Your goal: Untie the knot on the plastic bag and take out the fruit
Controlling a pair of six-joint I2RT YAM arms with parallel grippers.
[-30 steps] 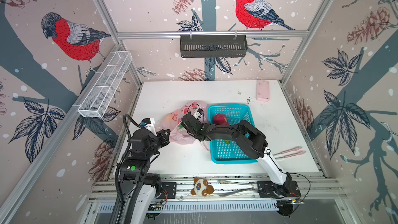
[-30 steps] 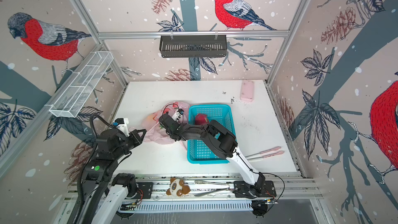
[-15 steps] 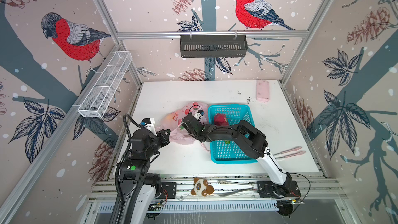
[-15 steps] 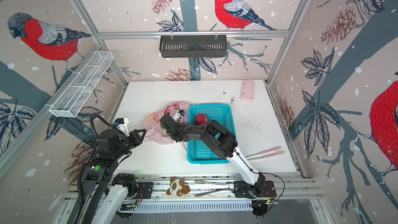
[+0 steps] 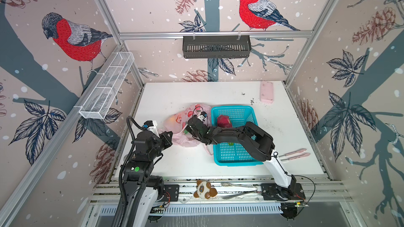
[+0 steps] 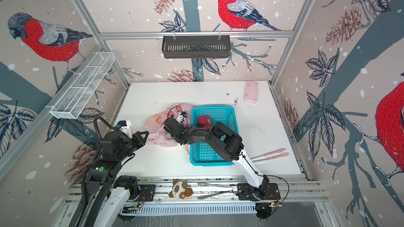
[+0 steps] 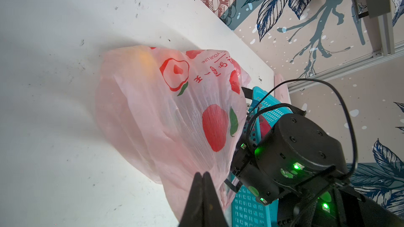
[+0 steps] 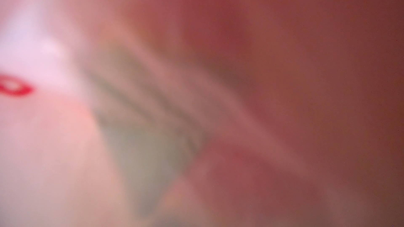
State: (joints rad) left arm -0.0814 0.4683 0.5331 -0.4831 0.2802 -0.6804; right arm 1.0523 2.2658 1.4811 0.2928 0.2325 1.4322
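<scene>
**Two robot arms at a pink fruit bag beside a blue basket**

Seen from above, a white desk point(image 5: 175, 97) is carrying the plastic bag point(image 5: 182, 117). It is lying slumped just left of centre, touching the blue basket point(image 5: 235, 156) on the basket's 9 o'clock side. The bag is thin, pale pink and see-through, and it is showing printed red fruit and red lettering. An orange fruit point(image 7: 143, 58) is glowing through the film at the bag's 10 o'clock end. One magenta dragon fruit point(image 5: 224, 121) point(image 6: 204, 121) is sitting in the basket near its 11 o'clock corner.

The left arm point(image 5: 148, 143) is reaching in from 8 o'clock. The left jaws are pressing together and pinching a fold of the bag at its 8 o'clock edge.

The right arm point(image 5: 231, 134) is lying across the basket from 4 o'clock. The right jaws are sitting buried in the bag's 4 o'clock side, so I cannot tell whether they are spread or gripping anything. The right wrist view is showing only a blur of pink, deep red and a grey-green wedge close to the lens.

A loose pink handle strip point(image 5: 207, 150) is trailing on the desk against the basket's 9 o'clock wall. A pink block point(image 5: 266, 91) is lying at the desk's 1 o'clock corner. Pink tongs point(image 5: 295, 155) are lying at the basket's 3 o'clock side. A plush toy point(image 5: 204, 191) is resting on the front rail at 6 o'clock.
</scene>
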